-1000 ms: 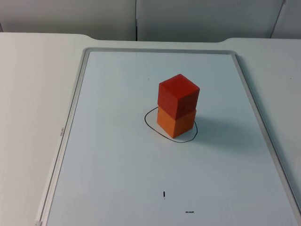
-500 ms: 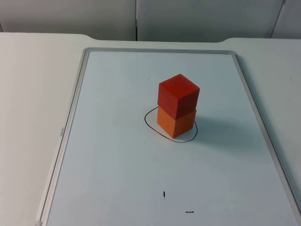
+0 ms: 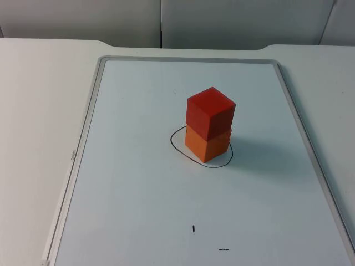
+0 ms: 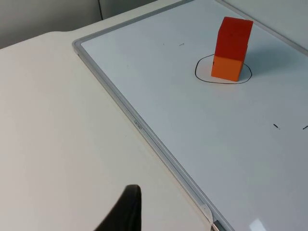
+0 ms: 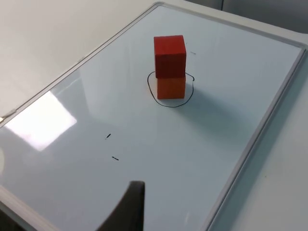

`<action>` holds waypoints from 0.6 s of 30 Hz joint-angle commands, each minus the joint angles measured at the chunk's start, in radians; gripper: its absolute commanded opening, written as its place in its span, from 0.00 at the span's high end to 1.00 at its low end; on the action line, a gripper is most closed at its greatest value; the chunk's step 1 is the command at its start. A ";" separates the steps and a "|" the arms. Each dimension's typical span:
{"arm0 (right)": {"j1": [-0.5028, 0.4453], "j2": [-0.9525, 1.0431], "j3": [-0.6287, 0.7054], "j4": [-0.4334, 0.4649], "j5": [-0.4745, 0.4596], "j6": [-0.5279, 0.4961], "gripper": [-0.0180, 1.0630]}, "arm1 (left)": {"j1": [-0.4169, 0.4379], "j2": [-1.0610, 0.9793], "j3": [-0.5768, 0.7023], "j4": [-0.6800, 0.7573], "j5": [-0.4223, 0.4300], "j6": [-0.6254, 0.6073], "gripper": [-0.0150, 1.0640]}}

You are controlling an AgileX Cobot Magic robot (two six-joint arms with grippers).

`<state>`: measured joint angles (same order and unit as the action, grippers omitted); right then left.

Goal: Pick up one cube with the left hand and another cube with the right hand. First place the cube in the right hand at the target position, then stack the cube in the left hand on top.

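The red cube (image 3: 210, 112) and the orange cube (image 3: 207, 145) under it have smooth, matt faces, like painted wood or plastic; the whiteboard (image 3: 138, 183) ahead of both grippers is glossy, mirroring light beyond the right gripper's black fingertip (image 5: 129, 207). Its frame (image 4: 144, 132) looks like brushed grey metal; the table (image 4: 53, 125) beneath the left fingertip (image 4: 124, 211) is matt off-white.

No legible text, brand, number or sign is present. The whiteboard (image 3: 138, 183) carries a hand-drawn black circle (image 3: 177, 145) around the base of the stacked cubes, plus two short black marks (image 3: 193, 228) near its near edge; none forms a readable character. A small dark imprint (image 3: 72, 155) sits on the left frame rail of the board, too small to read.
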<state>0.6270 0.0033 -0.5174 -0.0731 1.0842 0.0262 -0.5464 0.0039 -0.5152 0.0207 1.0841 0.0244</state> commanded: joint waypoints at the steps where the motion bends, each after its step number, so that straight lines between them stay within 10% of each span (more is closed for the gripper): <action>1: 0.001 -0.003 0.010 -0.001 -0.006 0.004 0.08 | -0.005 -0.004 0.002 -0.008 -0.006 -0.002 0.01; 18: 0.001 -0.003 0.009 0.012 -0.006 -0.016 0.01 | -0.005 -0.004 0.002 -0.008 -0.006 -0.002 0.01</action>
<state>0.6270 0.0033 -0.5174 -0.0713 1.0842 0.0189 -0.5464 0.0039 -0.5152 0.0207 1.0841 0.0244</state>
